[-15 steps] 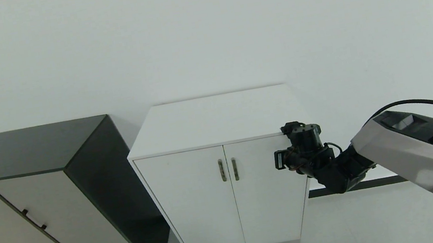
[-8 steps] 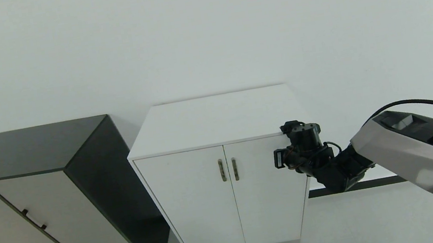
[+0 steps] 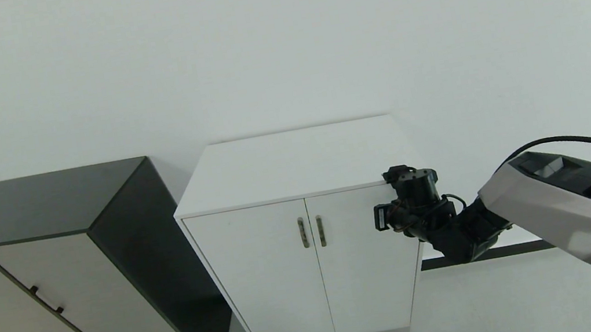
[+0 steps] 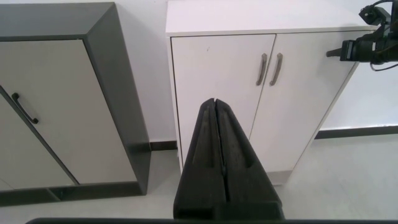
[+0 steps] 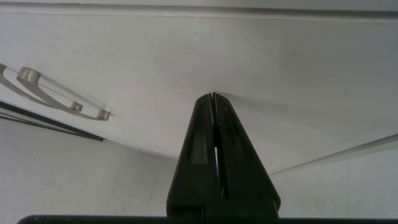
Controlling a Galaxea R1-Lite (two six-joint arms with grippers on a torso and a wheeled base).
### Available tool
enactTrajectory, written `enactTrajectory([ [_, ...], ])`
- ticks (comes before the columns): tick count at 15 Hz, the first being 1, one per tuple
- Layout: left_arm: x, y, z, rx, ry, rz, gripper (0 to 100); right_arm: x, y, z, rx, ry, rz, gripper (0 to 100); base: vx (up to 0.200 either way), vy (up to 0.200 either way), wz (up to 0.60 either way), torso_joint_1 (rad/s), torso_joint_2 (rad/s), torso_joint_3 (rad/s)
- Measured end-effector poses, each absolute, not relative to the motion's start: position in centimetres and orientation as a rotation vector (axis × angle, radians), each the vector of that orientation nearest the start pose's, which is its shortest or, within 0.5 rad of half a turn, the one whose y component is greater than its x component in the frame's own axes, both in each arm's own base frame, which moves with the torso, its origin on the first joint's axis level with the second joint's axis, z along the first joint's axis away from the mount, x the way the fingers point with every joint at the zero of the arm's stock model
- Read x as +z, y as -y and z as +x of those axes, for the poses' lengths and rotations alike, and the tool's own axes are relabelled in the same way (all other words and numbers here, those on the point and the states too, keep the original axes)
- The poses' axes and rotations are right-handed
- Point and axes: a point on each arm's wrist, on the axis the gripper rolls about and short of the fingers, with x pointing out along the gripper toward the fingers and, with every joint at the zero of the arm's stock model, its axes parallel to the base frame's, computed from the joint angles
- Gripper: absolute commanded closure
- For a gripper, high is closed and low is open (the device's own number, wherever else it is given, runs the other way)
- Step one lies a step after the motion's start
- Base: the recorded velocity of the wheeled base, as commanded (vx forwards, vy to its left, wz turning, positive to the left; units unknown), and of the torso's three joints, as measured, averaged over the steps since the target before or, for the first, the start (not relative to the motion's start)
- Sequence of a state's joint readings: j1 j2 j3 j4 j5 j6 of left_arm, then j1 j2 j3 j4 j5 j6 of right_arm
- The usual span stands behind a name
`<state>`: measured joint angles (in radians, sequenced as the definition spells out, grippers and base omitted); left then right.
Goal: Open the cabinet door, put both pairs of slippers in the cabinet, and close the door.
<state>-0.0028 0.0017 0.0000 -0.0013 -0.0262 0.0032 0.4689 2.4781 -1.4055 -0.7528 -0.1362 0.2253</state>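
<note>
The white cabinet (image 3: 300,235) stands against the wall with both doors closed and two metal handles (image 3: 311,231) side by side at the seam. My right gripper (image 3: 382,217) is shut and empty, held close in front of the upper part of the right door (image 5: 261,62), to the right of the handles (image 5: 62,99). In the left wrist view my left gripper (image 4: 214,109) is shut with nothing in it, well back from the cabinet (image 4: 217,81) and facing its left door. The right gripper (image 4: 348,51) appears there at the door's upper right corner.
A dark cabinet (image 3: 53,272) with light doors and black handles stands just left of the white one. A dark baseboard (image 3: 490,254) runs along the wall to the right. Open pale floor (image 3: 498,305) lies in front and to the right.
</note>
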Motion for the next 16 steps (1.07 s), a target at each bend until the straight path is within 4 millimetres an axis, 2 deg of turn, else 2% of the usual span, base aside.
enactTrajectory([
  [12,7.6,0.1,-2.3,-0.029,0.0,0.003,100,4.0,-21.8,43.7,0.293,-0.343,0.124,100,0.0,0.0,0.0,0.0,0.0,0.0],
  [16,7.6,0.1,-2.3,-0.028,0.0,0.003,100,4.1,-21.4,42.4,0.292,-0.372,0.115,100,0.0,0.0,0.0,0.0,0.0,0.0],
])
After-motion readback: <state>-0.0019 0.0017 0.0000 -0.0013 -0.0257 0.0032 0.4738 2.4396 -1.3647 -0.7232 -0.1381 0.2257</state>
